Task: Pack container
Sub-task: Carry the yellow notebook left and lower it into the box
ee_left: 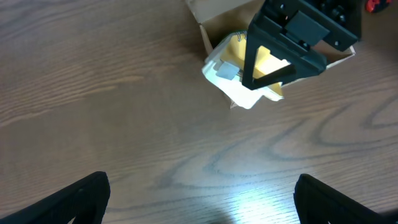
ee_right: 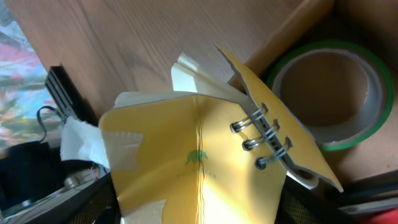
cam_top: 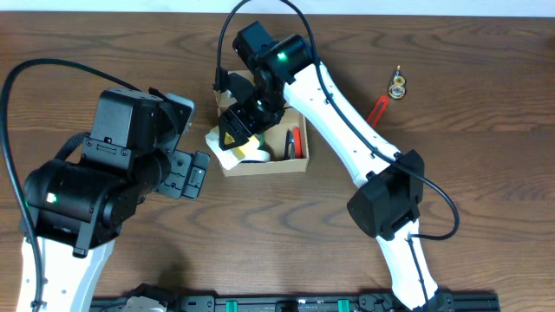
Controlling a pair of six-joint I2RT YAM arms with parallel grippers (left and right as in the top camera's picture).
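The container (cam_top: pixel 270 166) is a small tan cardboard box at the table's middle; it also shows in the left wrist view (ee_left: pixel 207 36) and the right wrist view (ee_right: pixel 297 26). My right gripper (cam_top: pixel 232 134) is part open at a yellow ring-bound notepad (cam_top: pixel 245 151) that lies tilted over the box's left edge, with white pages hanging out. The notepad fills the right wrist view (ee_right: pixel 199 158) between the fingers (ee_right: pixel 200 211). My left gripper (cam_top: pixel 189 173) is open and empty, above bare table left of the box (ee_left: pixel 202 205).
A tape roll with a green edge (ee_right: pixel 336 93) lies inside the box, beside red (cam_top: pixel 297 139) and black items. A red-handled tool (cam_top: pixel 379 110) and a small metal piece (cam_top: pixel 398 87) lie at the right. The right arm (cam_top: pixel 347 113) spans the box's far side.
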